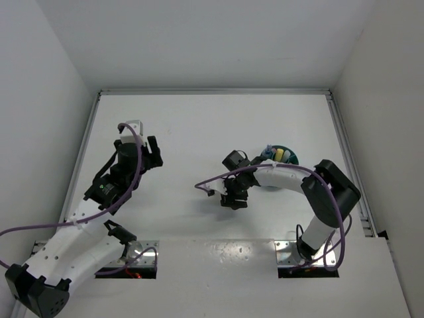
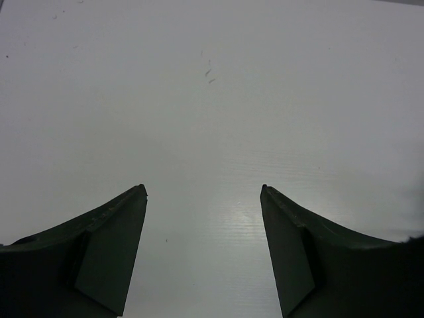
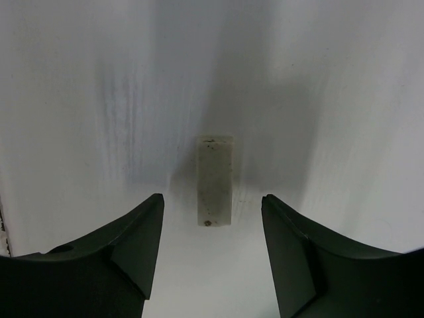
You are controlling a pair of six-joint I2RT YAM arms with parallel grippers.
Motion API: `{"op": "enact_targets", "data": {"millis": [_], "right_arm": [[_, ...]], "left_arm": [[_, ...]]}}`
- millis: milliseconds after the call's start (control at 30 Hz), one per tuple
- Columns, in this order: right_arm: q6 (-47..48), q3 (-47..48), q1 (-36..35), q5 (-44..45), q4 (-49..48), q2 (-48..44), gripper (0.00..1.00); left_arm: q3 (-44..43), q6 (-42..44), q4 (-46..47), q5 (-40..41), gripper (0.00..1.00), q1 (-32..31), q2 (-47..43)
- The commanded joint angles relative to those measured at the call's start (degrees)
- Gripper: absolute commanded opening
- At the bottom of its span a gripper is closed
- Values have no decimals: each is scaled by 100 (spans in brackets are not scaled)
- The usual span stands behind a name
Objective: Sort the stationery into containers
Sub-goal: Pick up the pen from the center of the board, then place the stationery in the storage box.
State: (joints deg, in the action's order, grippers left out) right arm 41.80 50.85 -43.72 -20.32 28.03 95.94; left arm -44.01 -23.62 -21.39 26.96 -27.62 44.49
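A small grey-tan block (image 3: 215, 180) lies flat on the white table, just ahead of my right gripper (image 3: 212, 199), centred between its open jaws and not touched. In the top view the right gripper (image 1: 233, 199) points down near the table's middle and hides the block. The round teal cup (image 1: 283, 157) stands behind the right arm with yellow and blue items sticking out of it. My left gripper (image 2: 204, 191) is open and empty over bare table; in the top view the left gripper (image 1: 153, 154) sits at the left.
A raised rail (image 1: 348, 152) runs along the table's right edge and another along the back. Purple cables (image 1: 212, 179) loop off both arms. White walls close in on the left, back and right.
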Motion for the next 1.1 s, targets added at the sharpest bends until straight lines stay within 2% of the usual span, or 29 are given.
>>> {"op": "enact_targets", "data": {"millis": [0,100,233,300,400,433,500,567,633,667,700,733,867,933,1067], "right_arm": [[21,232,-118,36,-131,91,61],[-101,232,-171,123,-183,231,59],[-155,355,-171,247,-184,487,48],[-207,355,-171,247,-131,548,38],[-269,416,-171,300,-131,601,16],[-365,417,-171,352,-79,514,6],[-725,574,-119,353,-79,102,0],[-1172,715,-58,614,-183,-302,0],[-2068,944,-57,1167,-481,-880,0],[-2375,1057,-57,1875,-605,-1041,0],[-2883,1059,12,2221,-728,-1190,0],[-3149,1128,100,3069,-1068,-1435,0],[-4372,1461,618,5163,-1494,-1587,0],[-4871,1646,1073,5563,-1441,-1587,0],[-5866,2148,1840,5459,-590,-1535,0]], "left_arm": [[-2,-11,56,-33,75,72,-116],[-2,-11,56,-33,75,72,-116],[-2,-11,56,-33,75,72,-116],[-2,-11,56,-33,75,72,-116],[-2,-11,56,-33,75,72,-116],[-2,-11,56,-33,75,72,-116],[-2,-11,56,-33,75,72,-116],[-2,-11,56,-33,75,72,-169],[-2,-11,56,-86,75,72,-169],[-2,41,56,-86,75,72,-169],[-2,41,56,-138,75,72,-169],[-2,41,56,-138,75,72,-169],[-2,41,108,-138,75,72,-169],[-2,41,108,-191,75,72,-169],[-2,41,108,-252,75,72,-169]]}}
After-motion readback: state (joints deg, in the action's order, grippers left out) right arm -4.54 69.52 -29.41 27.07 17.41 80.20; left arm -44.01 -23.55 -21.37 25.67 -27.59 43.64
